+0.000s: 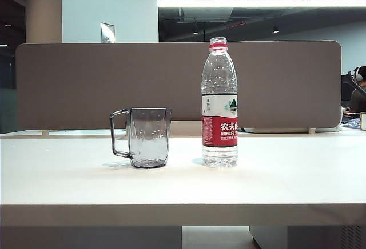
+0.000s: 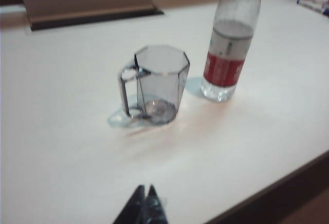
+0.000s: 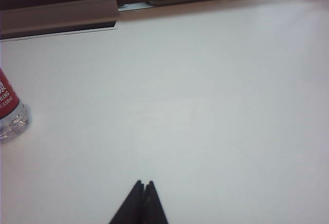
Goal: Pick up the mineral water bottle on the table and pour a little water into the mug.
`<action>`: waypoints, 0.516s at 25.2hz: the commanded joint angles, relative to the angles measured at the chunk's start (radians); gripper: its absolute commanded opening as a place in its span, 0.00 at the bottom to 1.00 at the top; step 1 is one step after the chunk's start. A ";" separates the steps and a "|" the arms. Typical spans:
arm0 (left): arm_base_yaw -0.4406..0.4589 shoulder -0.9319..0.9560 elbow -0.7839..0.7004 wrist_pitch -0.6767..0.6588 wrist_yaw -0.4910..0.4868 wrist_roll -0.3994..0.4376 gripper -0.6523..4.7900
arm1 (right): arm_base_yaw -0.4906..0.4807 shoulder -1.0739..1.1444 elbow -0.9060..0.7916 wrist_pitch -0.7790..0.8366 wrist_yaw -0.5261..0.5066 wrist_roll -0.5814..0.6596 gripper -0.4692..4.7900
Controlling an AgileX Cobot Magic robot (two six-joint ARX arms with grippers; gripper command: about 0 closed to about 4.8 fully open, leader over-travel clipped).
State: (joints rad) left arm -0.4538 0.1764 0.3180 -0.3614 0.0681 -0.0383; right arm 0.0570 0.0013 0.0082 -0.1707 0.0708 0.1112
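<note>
The left end effector (image 2: pixel 145 196) shows in its wrist view as two dark fingertips pressed together, holding nothing, hovering above the wide flat white counter (image 2: pixel 61 147) near its front edge. Ahead of it, well apart, stands the smoky grey transparent plastic mug (image 2: pixel 157 82) with its squared handle turned away from the bottle. Farther ahead and just beside the mug, without touching it, stands the tall clear plastic mineral water bottle (image 2: pixel 230 44) with its red-and-white label, upright.

The right end effector (image 3: pixel 143 190) also has its fingertips brought together with nothing between them, and it hangs over a bare stretch of the counter (image 3: pixel 205 106). Only the base and lower label of the bottle (image 3: pixel 9 112) show at the picture's edge, well apart from this end effector and off to one side of it.

In the exterior view neither end effector appears. The mug (image 1: pixel 147 137) and the bottle (image 1: pixel 219 103) stand upright on the counter (image 1: pixel 286 180), near one another but apart. The bottle carries a red neck ring, and clear water (image 1: pixel 219 156) shows at its base. A grey-brown divider panel (image 1: pixel 86 83) rises behind the counter.
</note>
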 commanded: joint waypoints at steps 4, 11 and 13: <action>-0.003 -0.002 0.013 0.013 0.000 0.004 0.11 | 0.000 -0.001 -0.008 0.018 -0.006 0.001 0.08; -0.003 -0.002 0.013 0.010 0.000 0.004 0.11 | 0.001 -0.001 0.019 0.253 -0.159 0.154 0.19; -0.003 -0.004 0.013 0.010 0.000 0.004 0.11 | 0.001 0.000 0.074 0.298 -0.127 0.153 0.19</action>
State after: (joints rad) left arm -0.4561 0.1749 0.3271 -0.3592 0.0681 -0.0383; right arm 0.0586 0.0013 0.0292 0.0360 -0.0772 0.2562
